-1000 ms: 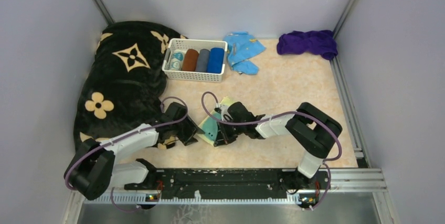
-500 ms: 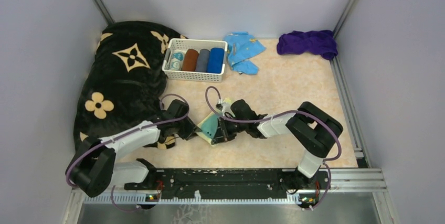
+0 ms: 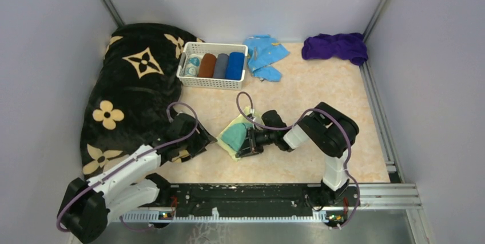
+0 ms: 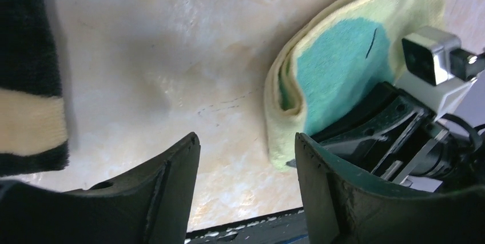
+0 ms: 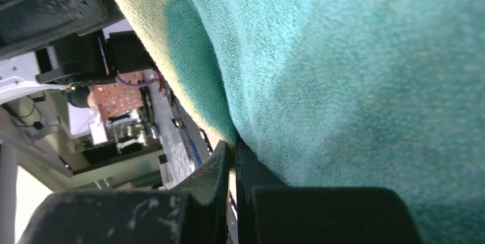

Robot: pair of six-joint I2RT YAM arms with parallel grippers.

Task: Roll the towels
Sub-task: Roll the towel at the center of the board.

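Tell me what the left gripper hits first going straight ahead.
Probably the bare table, close beside the folded edge of the pale yellow towel; depth is unclear.

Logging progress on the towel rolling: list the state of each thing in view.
yellow towel: folded over, edge pinched
purple towel: crumpled, unrolled
blue towel: rolled, in basket
basket: upright, holding rolls
black blanket: heaped at left
left gripper: open, empty
right gripper: shut on yellow towel

Your overhead camera looks down across the whole table; both wrist cameras sit close, sharing the yellow towel.
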